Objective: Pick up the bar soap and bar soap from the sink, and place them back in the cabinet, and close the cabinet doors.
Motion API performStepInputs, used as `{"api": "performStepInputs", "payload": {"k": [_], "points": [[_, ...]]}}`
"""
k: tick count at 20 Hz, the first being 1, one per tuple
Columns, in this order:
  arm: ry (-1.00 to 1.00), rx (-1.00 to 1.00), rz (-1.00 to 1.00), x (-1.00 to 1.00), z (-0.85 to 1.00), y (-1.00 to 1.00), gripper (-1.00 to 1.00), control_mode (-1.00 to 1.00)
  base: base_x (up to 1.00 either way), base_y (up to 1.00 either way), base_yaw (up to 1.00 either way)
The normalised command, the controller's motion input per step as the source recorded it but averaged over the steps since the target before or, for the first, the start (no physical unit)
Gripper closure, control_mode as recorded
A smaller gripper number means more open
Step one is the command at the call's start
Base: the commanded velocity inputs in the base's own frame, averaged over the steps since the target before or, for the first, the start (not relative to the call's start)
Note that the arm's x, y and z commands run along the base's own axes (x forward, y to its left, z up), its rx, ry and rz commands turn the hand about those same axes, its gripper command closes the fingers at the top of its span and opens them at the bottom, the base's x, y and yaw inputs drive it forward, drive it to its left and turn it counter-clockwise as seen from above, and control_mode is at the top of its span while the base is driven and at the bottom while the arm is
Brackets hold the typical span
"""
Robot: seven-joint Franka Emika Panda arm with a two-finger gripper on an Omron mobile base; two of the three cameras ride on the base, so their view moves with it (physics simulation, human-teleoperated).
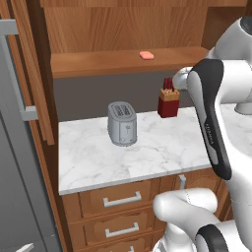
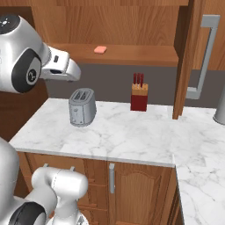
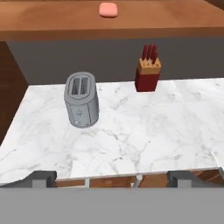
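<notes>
One salmon-pink bar soap lies flat on the plank shelf of the open cabinet. The cabinet doors stand swung open: the left one and the right one, each seen edge-on with a long grey bar handle. My gripper is open, its tips far apart with nothing between them. It hovers over the counter's front edge, facing the shelf from above and well short of the soap. My hand hangs in front of the toaster. The sink is out of view.
A grey toaster and a red knife block stand on the white marble counter. Wooden drawers sit below it. A tall grey appliance door is at the left.
</notes>
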Motion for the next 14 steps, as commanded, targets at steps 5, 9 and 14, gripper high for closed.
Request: {"api": "performStepInputs", "payload": {"k": [5,9,14], "points": [[0.11,0.0,0.0,-0.07,-0.18,0.0,-1.0,-1.0,0.0,0.0,0.0],[0.11,0.0,0.01,-0.1,-0.13,0.0,-1.0,-1.0,0.0,0.0,0.0],[0.06,0.0,0.02,-0.13,-0.04,0.0,-1.0,-1.0,0.0,0.0,0.0]]}}
